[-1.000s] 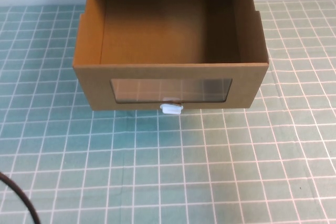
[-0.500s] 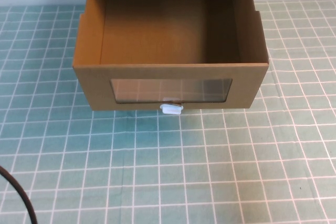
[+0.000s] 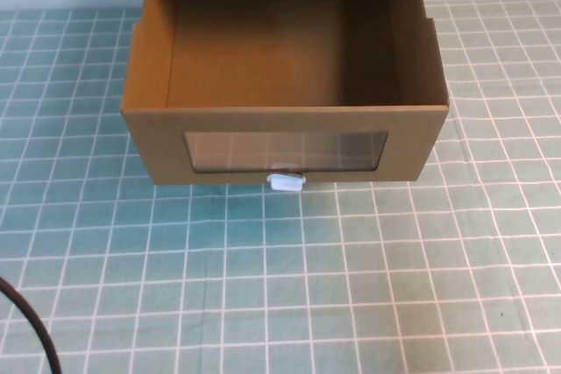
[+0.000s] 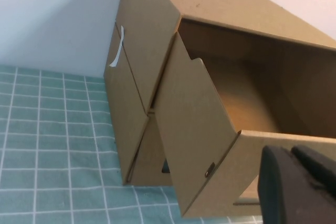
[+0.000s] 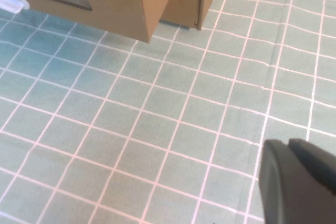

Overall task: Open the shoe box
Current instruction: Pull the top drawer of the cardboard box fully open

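**Left.** A black cable [image 3: 33,321] crosses the near left corner of the bench, which is covered by a green checked cloth [image 3: 263,286]. The left tool [image 4: 292,153] does not appear in the high view. Its own wrist view places it just beside the near left corner of the drawer, clear of the cardboard. Its two dark fingers [image 4: 275,182] lie pressed together with no gap between them, and they hold nothing.

**Centre.** The shoe box [image 3: 285,142] stands at the middle of the bench towards the far side, against a pale wall [image 4: 52,14]. It is a brown cardboard box of the sliding type. The drawer [image 3: 263,67] is drawn out towards the near side of its outer sleeve [image 4: 142,40], and the inside is bare cardboard, open from above. The drawer front faces the near edge. It carries a clear window [image 3: 285,151] and, just under that, a white pull tab [image 3: 286,182] at the middle of the lower edge. A white strip of tape [image 4: 117,51] sits on the left side of the sleeve.

**Right.** The right tool [image 5: 290,148] is also outside the high view. Its wrist view places it above the cloth, to the near right of the box and well apart from it. Its fingers [image 5: 275,182] are pressed together and empty.
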